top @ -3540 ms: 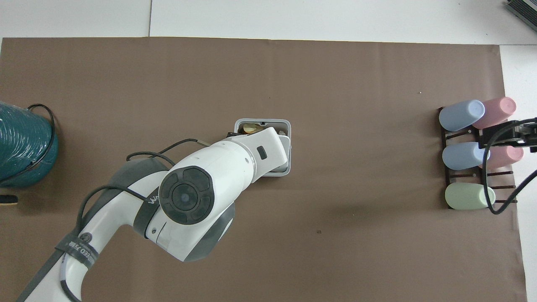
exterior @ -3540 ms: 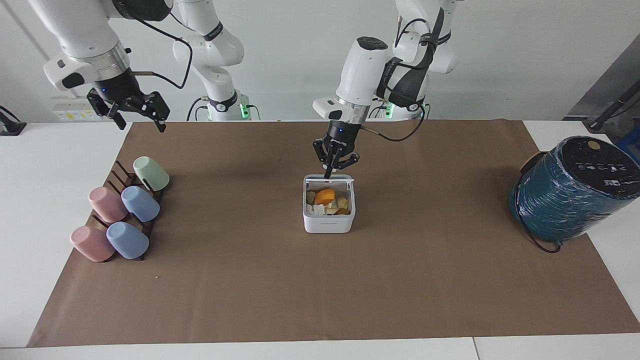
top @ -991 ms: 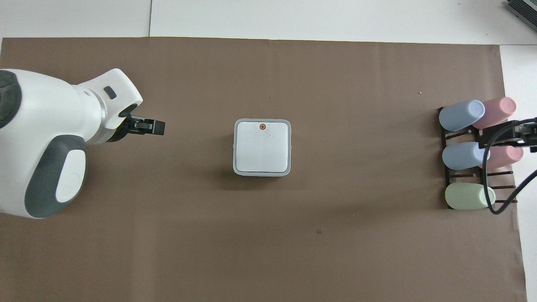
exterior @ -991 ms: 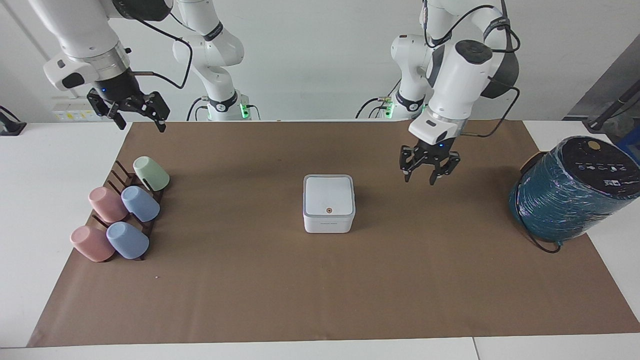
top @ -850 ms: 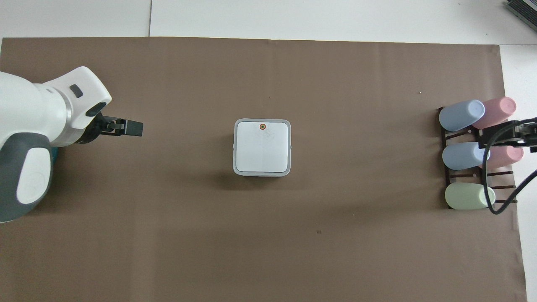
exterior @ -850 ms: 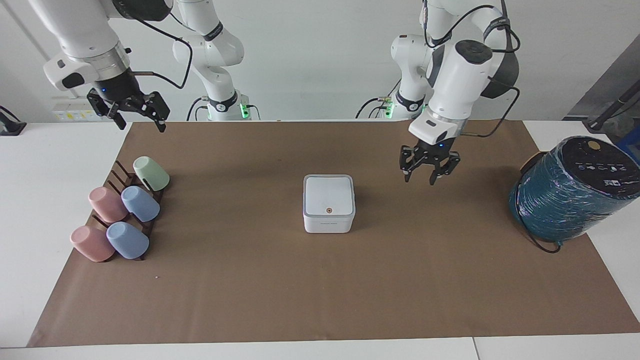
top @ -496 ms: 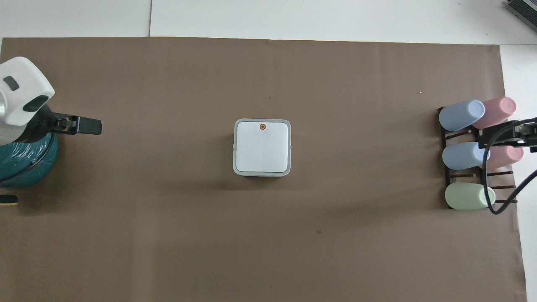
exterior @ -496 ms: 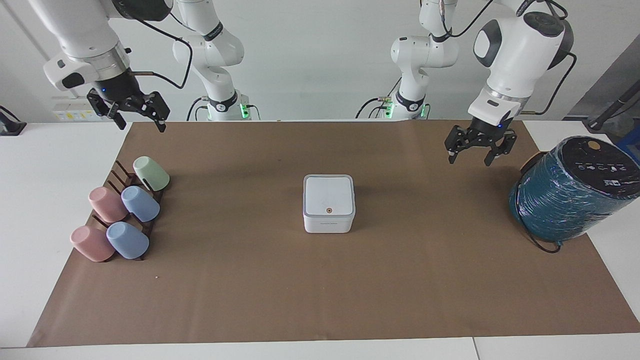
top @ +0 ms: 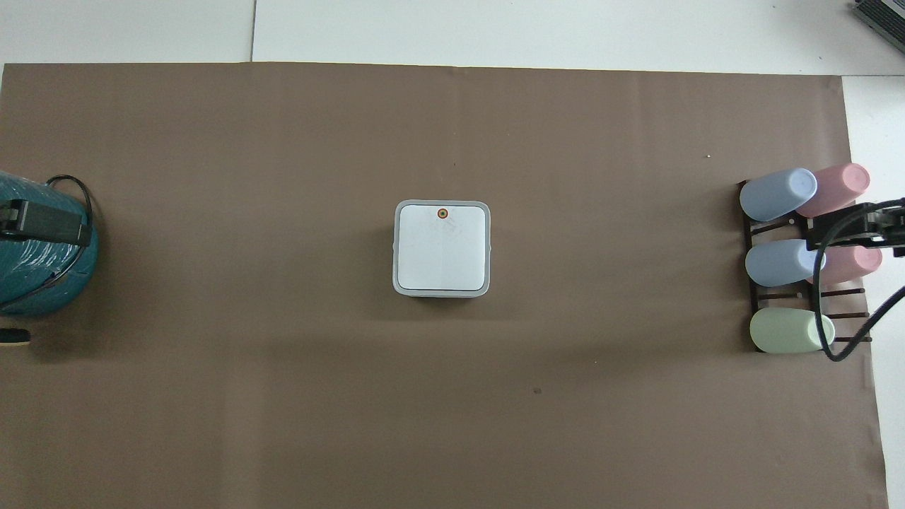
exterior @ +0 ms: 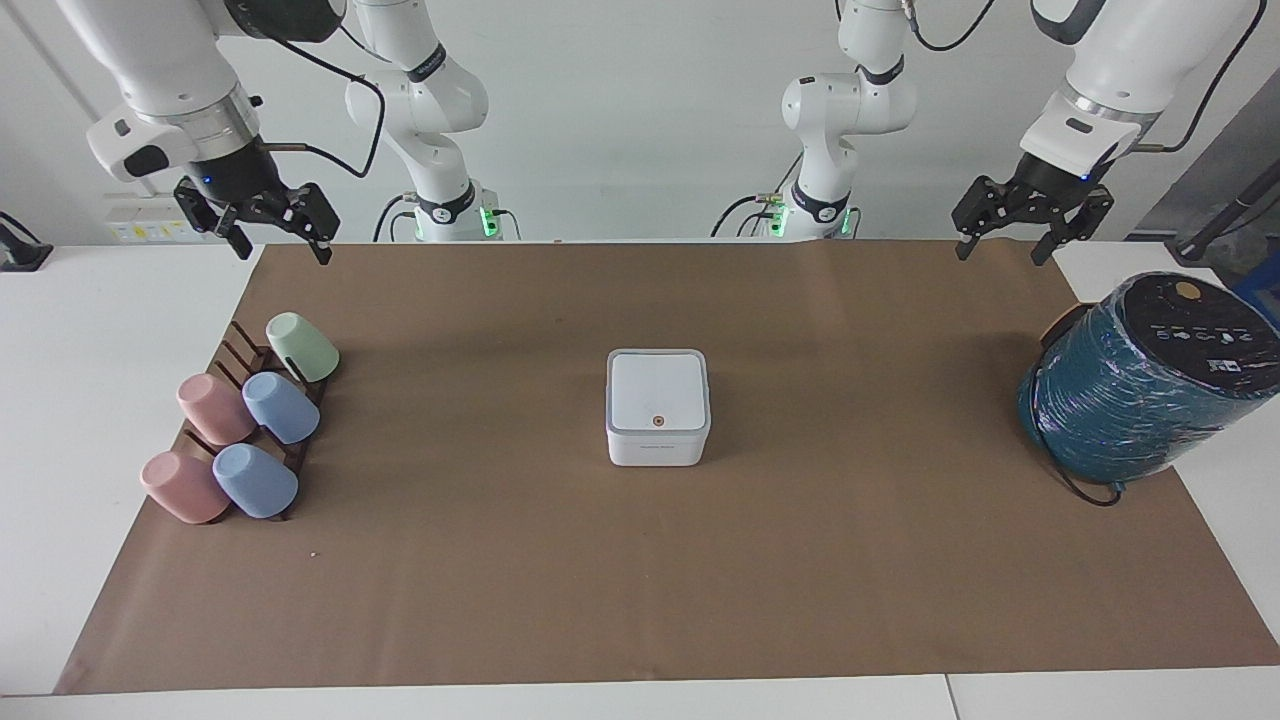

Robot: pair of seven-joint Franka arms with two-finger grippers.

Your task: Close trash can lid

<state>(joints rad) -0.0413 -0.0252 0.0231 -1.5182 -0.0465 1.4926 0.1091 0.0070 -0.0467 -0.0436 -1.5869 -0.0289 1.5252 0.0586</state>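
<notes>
The small white trash can [exterior: 657, 450] stands in the middle of the brown mat. Its flat white lid [exterior: 657, 388] lies shut on it, orange dot up; it also shows in the overhead view [top: 442, 251]. My left gripper [exterior: 1000, 252] is open and empty, raised over the mat's corner at the left arm's end, well apart from the can. One of its fingers [top: 49, 220] shows over the teal cylinder in the overhead view. My right gripper [exterior: 284, 250] is open and empty, and waits raised over the cup rack's end of the mat.
A large teal wrapped cylinder [exterior: 1140, 390] with a black cable lies at the left arm's end of the table. A dark rack [exterior: 236, 352] with several pastel cups [exterior: 280, 407] stands at the right arm's end; it also shows in the overhead view [top: 799, 311].
The lid went from open to shut on the can. My left gripper left the can, rose and drew back toward the left arm's end. The right arm has not moved.
</notes>
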